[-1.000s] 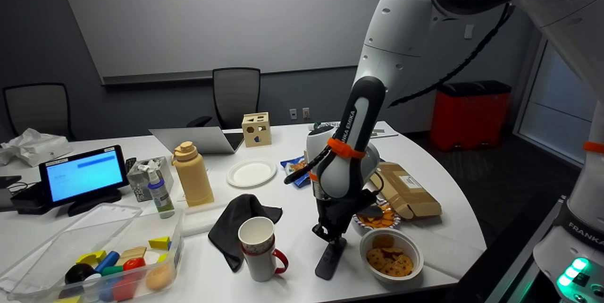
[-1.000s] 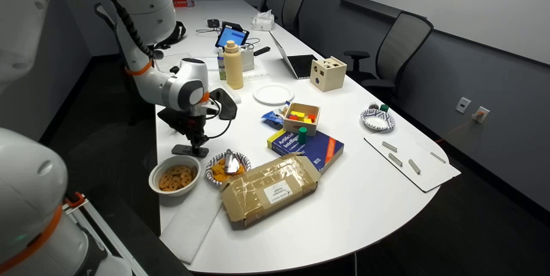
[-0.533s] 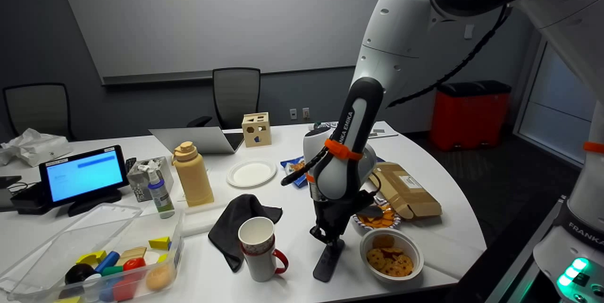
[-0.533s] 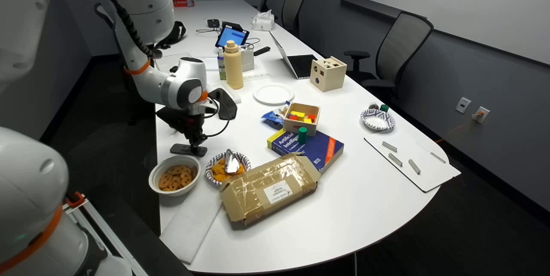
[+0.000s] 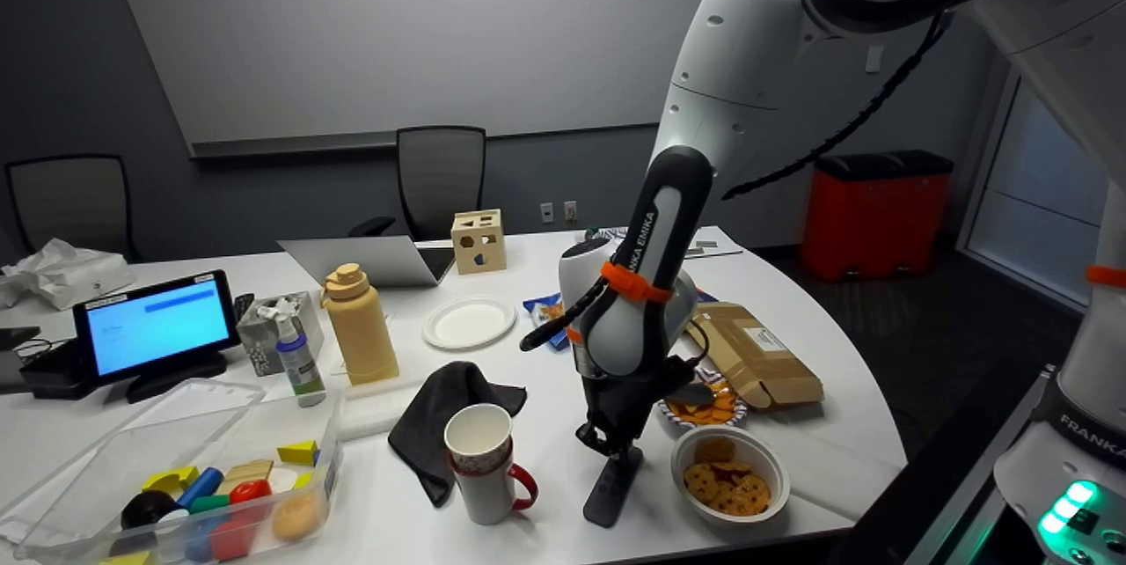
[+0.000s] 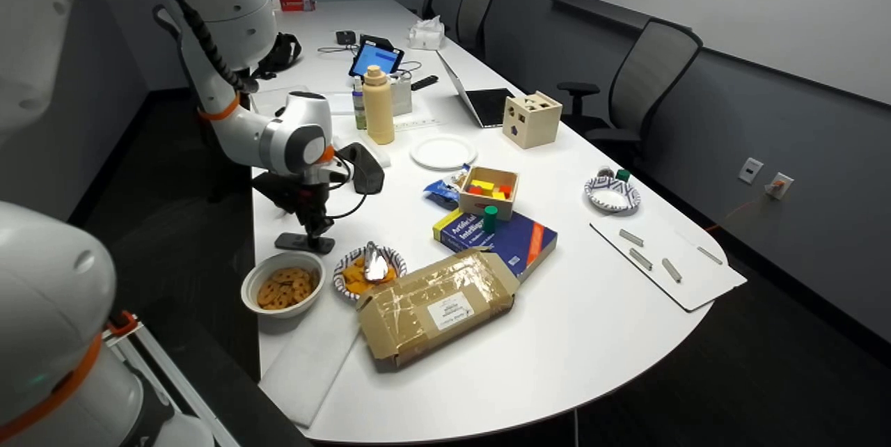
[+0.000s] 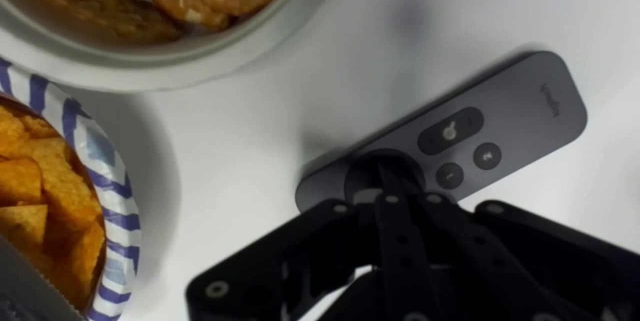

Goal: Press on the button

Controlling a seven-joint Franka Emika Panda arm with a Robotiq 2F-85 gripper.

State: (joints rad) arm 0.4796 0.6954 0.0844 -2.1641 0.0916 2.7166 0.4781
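Observation:
The slim dark remote control lies flat on the white table in both exterior views [image 5: 607,499] [image 6: 292,242]. In the wrist view the remote [image 7: 525,106] shows a large round dark button [image 7: 357,176], an oval volume key [image 7: 450,131] and small round keys marked 1 [image 7: 449,176] and 2 [image 7: 487,156]. My gripper [image 5: 623,452] is shut, pointing down over the remote, in both exterior views [image 6: 317,237]. In the wrist view its fingertips [image 7: 384,178] are over the large round button and partly hide it. No gap shows between tips and remote.
A white bowl of cookies [image 5: 683,451] and a patterned bowl of orange chips [image 6: 342,285] holding a metal utensil stand close beside the remote. A red-handled mug [image 5: 482,495] and black cloth [image 5: 422,424] lie on another side. A cardboard box [image 6: 411,315] is behind the chips.
The gripper and the remote under it have shifted slightly to the left together in both exterior views, mostly in the first half second. The gripper stays shut.

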